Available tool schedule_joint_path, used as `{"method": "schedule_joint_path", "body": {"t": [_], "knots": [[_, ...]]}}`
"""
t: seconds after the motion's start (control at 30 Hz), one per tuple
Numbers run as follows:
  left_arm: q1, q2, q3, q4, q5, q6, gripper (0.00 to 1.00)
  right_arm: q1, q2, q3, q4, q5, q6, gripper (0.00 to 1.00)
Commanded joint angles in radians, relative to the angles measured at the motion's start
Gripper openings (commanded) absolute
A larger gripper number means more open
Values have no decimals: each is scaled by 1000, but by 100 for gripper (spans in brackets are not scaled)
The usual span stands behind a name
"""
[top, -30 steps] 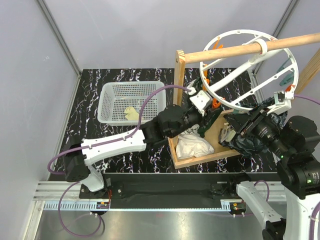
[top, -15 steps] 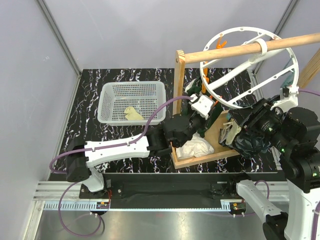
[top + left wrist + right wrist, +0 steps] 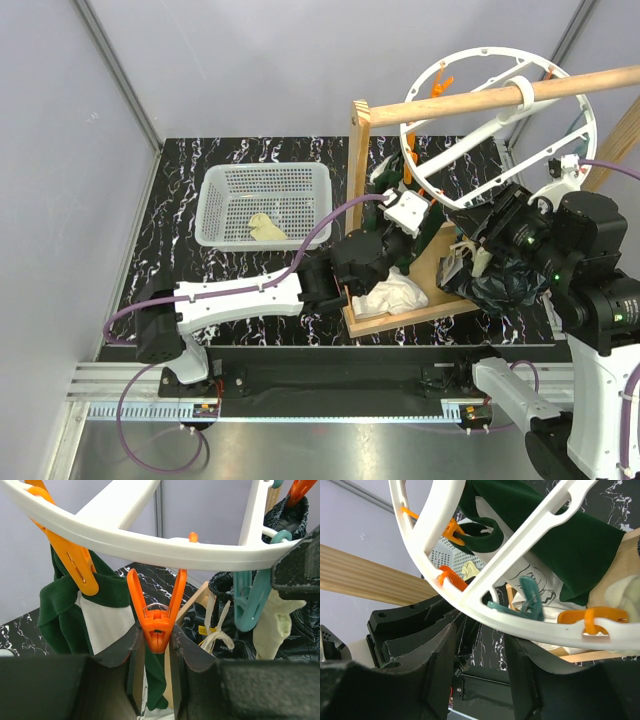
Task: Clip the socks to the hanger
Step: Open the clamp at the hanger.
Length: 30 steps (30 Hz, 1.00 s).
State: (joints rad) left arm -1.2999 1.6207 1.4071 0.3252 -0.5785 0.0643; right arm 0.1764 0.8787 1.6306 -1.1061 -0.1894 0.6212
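Note:
The hanger [image 3: 590,130], a white ring with spokes, hangs from the rod; its rim crosses the left wrist view [image 3: 150,542] and the right wrist view [image 3: 520,615]. My left gripper [image 3: 405,212] [image 3: 157,637] is shut on the lower end of an orange peg [image 3: 157,620] that hangs from the rim. My right gripper [image 3: 478,228] [image 3: 480,645] is open and empty just under the rim. One pale sock [image 3: 264,227] lies in the basket. Another sock [image 3: 272,625] hangs beside a teal peg [image 3: 250,600]; its top is hidden behind a black arm part.
A wooden rod [image 3: 480,100] on a wooden post and base [image 3: 400,320] carries the hanger. A dark green-and-white garment [image 3: 105,605] hangs from another orange peg. A white cloth [image 3: 390,292] and a black garment [image 3: 500,285] lie on the base. The white basket [image 3: 215,190] stands at the left.
My right gripper has shifted only a little, still close under the ring. My left arm has turned a little with its gripper staying at the ring's near rim. The ring has tipped a little.

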Motion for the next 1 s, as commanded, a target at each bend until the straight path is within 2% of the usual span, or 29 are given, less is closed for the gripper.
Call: {"method": "schedule_joint_path", "body": {"t": [0.0,0.23,0.37,0.47,0.6,0.77,0.97], "knots": [[-7,13,46,52,-26,12,0,-2,14,25,5,-27,-18,49],[-7,27,59,46,-37,19,0,1,83,86,-61,-44,-60,49],[-7,33,58,52,-50,20,0,67,111,97,-72,-19,-63,49],[-7,39,59,54,-58,22,0,223,150,118,-87,91,-38,49],[-7,38,55,52,-66,19,0,502,186,127,-69,362,29,48],[-7,15,26,61,-86,14,0,616,209,138,-51,559,92,49],[-7,-22,-31,112,-96,15,0,667,212,117,-6,695,159,50]]}}
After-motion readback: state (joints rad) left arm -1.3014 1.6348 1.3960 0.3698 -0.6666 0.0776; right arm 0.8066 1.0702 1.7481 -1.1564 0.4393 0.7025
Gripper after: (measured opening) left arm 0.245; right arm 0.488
